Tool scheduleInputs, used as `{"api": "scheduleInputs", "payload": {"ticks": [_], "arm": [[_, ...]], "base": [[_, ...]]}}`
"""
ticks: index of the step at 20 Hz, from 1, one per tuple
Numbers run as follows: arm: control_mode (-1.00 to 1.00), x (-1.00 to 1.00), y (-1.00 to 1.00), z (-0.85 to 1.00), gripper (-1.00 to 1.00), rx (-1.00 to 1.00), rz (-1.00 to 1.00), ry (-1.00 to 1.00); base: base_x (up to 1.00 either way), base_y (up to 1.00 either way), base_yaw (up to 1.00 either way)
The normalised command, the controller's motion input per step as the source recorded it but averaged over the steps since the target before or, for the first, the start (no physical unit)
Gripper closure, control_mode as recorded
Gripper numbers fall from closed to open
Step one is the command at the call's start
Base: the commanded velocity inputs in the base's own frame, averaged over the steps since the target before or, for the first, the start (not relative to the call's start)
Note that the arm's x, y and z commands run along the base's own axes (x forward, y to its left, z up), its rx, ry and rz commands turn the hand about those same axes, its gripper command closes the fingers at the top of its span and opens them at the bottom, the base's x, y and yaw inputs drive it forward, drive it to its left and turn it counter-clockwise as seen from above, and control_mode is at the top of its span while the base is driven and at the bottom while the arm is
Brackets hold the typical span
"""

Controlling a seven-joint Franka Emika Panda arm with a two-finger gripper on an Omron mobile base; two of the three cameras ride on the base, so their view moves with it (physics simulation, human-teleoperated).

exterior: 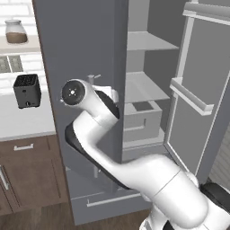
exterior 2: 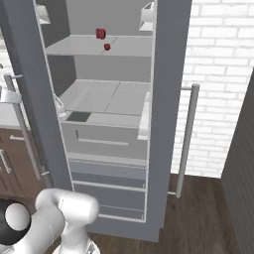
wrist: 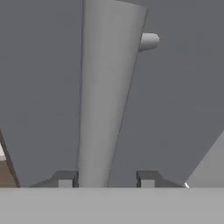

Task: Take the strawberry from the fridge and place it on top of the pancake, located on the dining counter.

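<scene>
Gripper (wrist: 106,180) jaws are sitting slightly spread around the fridge (exterior: 81,67) door handle (wrist: 107,96), clearing access to the strawberry (exterior 2: 107,47).

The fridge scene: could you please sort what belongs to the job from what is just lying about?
Job:
- fridge, door open
- strawberry on a shelf
- gripper astride the door handle

Lying about:
- red lump
- toaster
- jar
</scene>
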Motion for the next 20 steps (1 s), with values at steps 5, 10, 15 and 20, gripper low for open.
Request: {"api": "scheduleInputs", "payload": {"ticks": [5, 10, 15, 20], "arm": [[-1.0, -0.16, 0.27, -0.08, -1.0, -0.01, -0.13, -0.23], [-1.0, 0.0, 0.24, -0.02, -1.0, 0.0, -0.15, -0.24], [-1.0, -0.06, 0.48, 0.01, -1.0, 0.0, -0.13, -0.1], [-1.0, -0.4, 0.36, 0.01, -1.0, 0.02, -0.04, -0.03]], "base": [[0.0, 0.0, 0.0], [0.0, 0.0, 0.0], [0.0, 0.0, 0.0], [0.0, 0.0, 0.0]]}}
